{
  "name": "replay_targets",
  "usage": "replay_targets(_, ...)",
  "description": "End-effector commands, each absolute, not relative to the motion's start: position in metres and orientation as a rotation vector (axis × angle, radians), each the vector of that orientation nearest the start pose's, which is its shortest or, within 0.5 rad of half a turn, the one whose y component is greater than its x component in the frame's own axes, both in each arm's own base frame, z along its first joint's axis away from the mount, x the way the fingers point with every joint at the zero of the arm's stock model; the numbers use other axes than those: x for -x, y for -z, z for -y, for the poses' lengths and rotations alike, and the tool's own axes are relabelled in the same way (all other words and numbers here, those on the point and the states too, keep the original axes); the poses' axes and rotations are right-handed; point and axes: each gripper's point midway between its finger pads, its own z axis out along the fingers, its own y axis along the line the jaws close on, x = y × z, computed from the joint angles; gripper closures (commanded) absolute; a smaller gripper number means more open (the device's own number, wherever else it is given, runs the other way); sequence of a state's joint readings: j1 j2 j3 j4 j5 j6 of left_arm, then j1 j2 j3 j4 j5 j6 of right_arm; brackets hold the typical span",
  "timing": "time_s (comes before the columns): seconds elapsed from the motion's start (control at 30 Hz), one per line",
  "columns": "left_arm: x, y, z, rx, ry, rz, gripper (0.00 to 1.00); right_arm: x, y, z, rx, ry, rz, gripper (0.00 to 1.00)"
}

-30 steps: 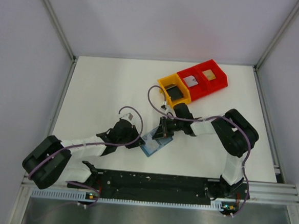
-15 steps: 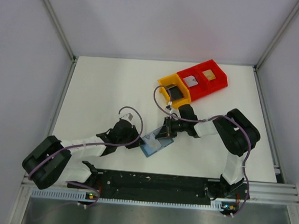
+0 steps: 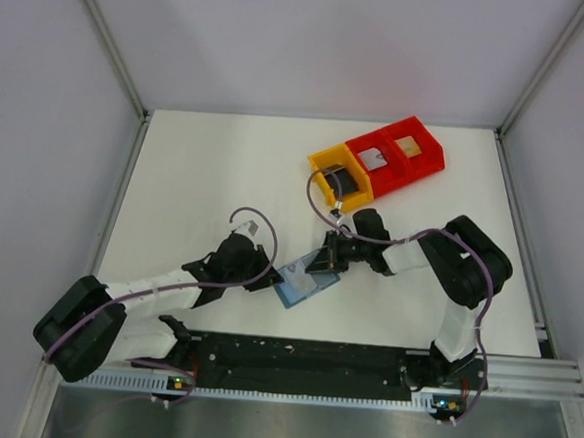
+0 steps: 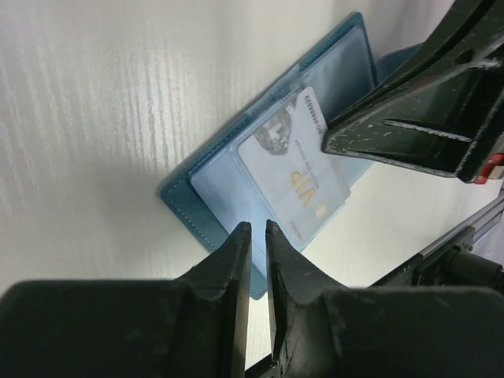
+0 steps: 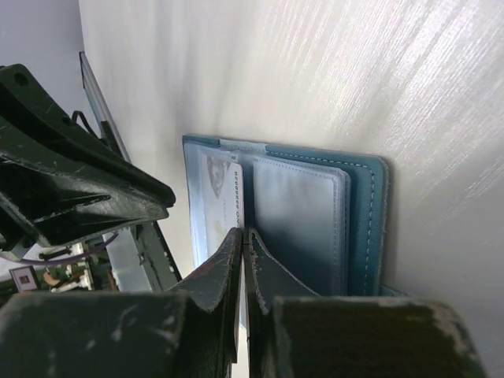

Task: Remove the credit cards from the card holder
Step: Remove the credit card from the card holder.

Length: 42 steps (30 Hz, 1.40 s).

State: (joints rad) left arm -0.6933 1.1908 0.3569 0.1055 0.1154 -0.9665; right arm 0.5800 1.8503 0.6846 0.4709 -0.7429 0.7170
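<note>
So the card holder (image 3: 300,287) is lying open between the arms, left gripper (image 4: 253,228) shut and empty just over its edge, right gripper (image 5: 242,234) clamping tight on the pale credit card (image 4: 295,165) poking from its sleeve.

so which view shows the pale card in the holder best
left wrist: the pale card faces the lens, its print and portrait visible, lying in the open card holder. the right wrist view shows it at a steep slant, and the top view gives only a small pale patch.

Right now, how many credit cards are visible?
4: dark card, yellow bin; grey card, middle red bin; tan card, end red bin; pale card, card holder. More may hide inside.
</note>
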Motion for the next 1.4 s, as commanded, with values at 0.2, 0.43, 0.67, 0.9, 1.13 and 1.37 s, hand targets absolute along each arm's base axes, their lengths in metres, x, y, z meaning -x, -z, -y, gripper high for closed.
replay_targets(0.2, -0.223, -0.068, 0.258, 0.245, 1.007, -2.400, 0.82, -0.238, -0.033, -0.325, 0.251, -1.439, -2.433, 1.00)
replay_targets(0.43, -0.229, -0.055, 0.264, 0.231, 0.982, -2.430, 0.83, -0.235, -0.032, -0.327, 0.263, -1.440, -2.440, 1.00)
replay_targets(0.67, -0.216, -0.021, 0.248, 0.291, 0.869, -2.542, 0.84, -0.236, -0.031, -0.327, 0.270, -1.434, -2.441, 1.00)
replay_targets(0.9, -0.204, 0.003, 0.234, 0.296, 0.772, -2.632, 0.84, -0.238, -0.028, -0.321, 0.282, -1.382, -2.455, 1.00)
replay_targets(1.13, -0.196, 0.004, 0.228, 0.291, 0.769, -2.631, 0.84, -0.248, -0.031, -0.309, 0.250, -1.307, -2.454, 1.00)
replay_targets(1.37, -0.195, 0.006, 0.228, 0.275, 0.766, -2.642, 0.84, -0.245, -0.029, -0.310, 0.264, -1.323, -2.466, 1.00)
